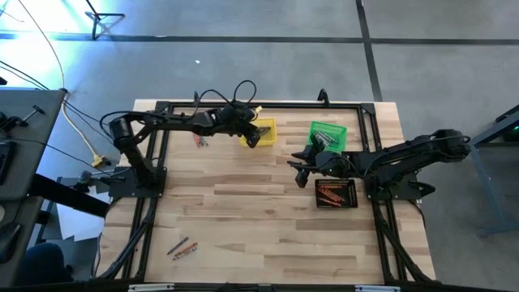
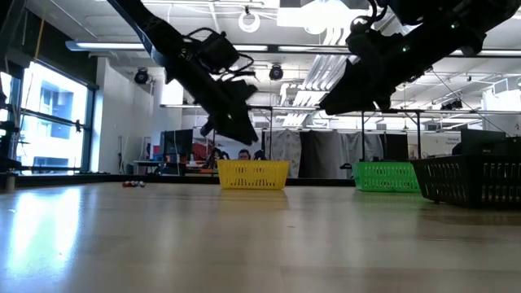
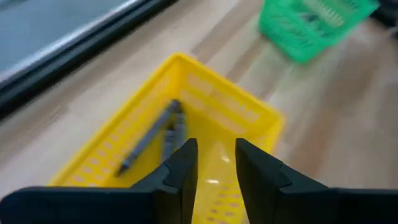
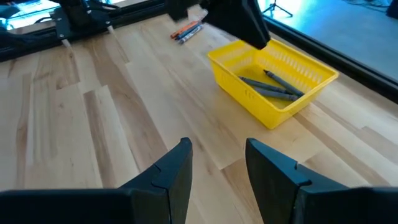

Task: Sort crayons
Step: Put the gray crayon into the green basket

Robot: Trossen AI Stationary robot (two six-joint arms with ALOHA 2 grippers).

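left gripper open over the yellow bin – grey crayons dropped in; next, fetch loose crayons by the table's far edge – right gripper open, idle.

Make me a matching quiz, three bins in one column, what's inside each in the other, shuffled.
Column one:
1. yellow bin
2. green bin
3. black bin

Column two:
A. orange-red crayons
B. grey crayons, left gripper above them
C. grey crayons

Pairs: 1-B, 2-C, 3-A
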